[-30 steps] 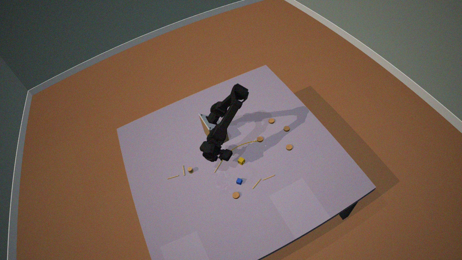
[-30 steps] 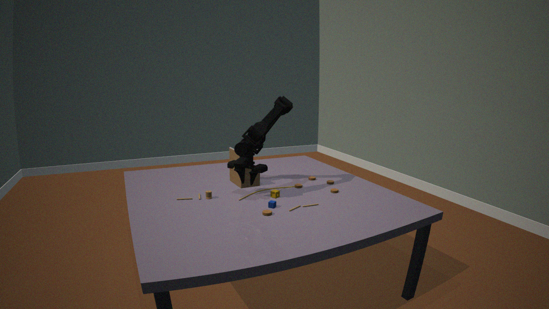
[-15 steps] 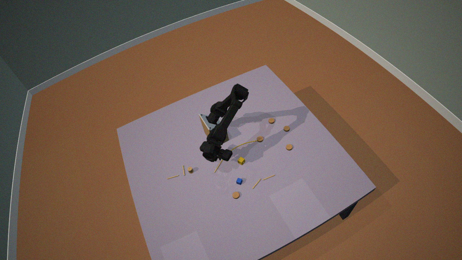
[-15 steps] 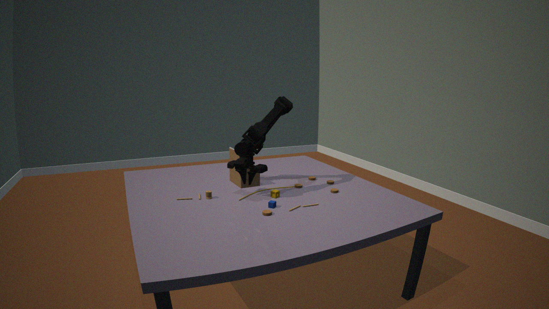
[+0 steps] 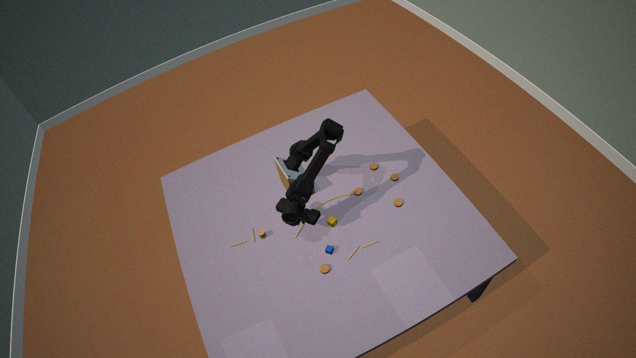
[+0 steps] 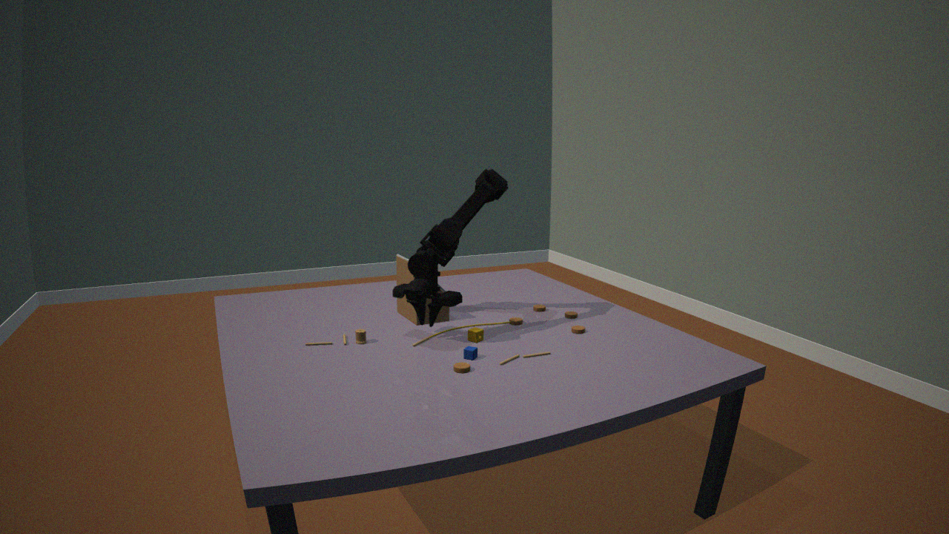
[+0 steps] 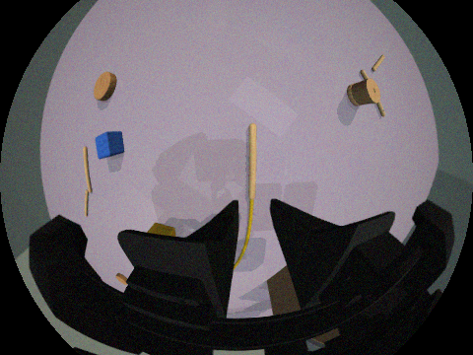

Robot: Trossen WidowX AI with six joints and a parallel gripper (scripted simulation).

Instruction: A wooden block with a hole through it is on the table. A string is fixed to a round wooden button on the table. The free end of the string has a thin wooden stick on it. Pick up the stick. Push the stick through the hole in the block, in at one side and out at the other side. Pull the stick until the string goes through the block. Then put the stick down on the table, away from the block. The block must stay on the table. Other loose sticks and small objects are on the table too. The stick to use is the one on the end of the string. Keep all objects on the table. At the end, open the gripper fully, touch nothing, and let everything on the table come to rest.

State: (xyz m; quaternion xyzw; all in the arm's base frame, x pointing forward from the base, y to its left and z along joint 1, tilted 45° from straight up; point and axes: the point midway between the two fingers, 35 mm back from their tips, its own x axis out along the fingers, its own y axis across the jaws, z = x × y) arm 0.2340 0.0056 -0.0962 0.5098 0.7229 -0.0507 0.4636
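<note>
The stick [image 5: 299, 229] [image 6: 421, 342] [image 7: 252, 163] lies on the table, joined to the yellow string [image 6: 464, 325] [image 7: 250, 219], which curves back to its round button [image 5: 357, 191] [image 6: 515, 320]. My gripper [image 6: 425, 325] [image 7: 254, 205] is partly open and holds nothing. It is above the table, pointing down, its fingertips to either side of the stick's string end in the wrist view. A yellow block [image 5: 331, 221] [image 6: 474, 335] [image 7: 163, 229] stands beside the string; a small spot on its side looks like the hole. The fingers partly hide it in the wrist view.
A blue cube [image 5: 329, 249] [image 6: 470, 353] [image 7: 109, 144], a loose button [image 5: 324, 268] and two loose sticks lie toward the front. A small wooden cylinder [image 5: 261, 233] [image 7: 365, 92] and two sticks lie left. Several buttons lie right. A wooden wedge [image 6: 408, 302] stands at the arm's base.
</note>
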